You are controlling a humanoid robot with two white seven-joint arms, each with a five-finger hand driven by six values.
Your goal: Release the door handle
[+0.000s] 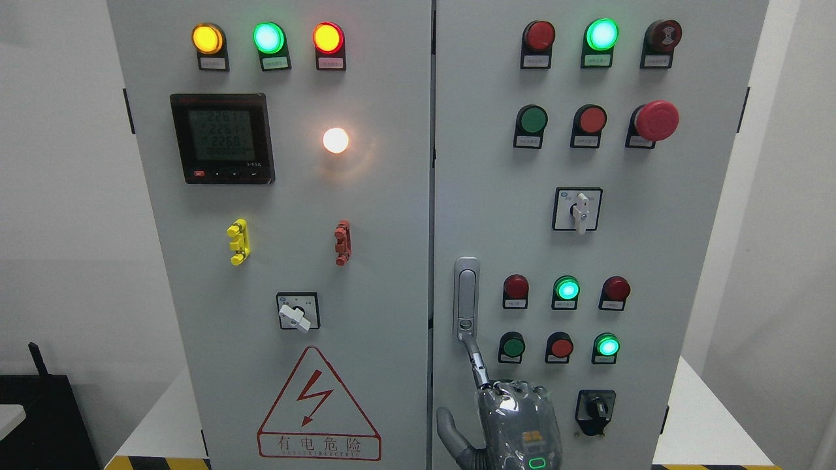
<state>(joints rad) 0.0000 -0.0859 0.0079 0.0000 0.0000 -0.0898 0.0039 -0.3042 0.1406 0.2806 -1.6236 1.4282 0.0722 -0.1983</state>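
A robot hand [506, 418] rises from the bottom edge of a grey cabinet [392, 274], one finger [475, 358] stretched up to touch the lower end of the door handle [466, 299], the others curled, gripping nothing. Which arm it belongs to cannot be told. The handle sits flush at the right door's left edge, beside lit green lamps [567, 288].

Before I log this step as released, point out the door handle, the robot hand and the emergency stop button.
door handle [466, 297], head view, middle of its silver lever.
hand [516, 418], head view, back of the hand.
emergency stop button [656, 120], head view, red mushroom cap.
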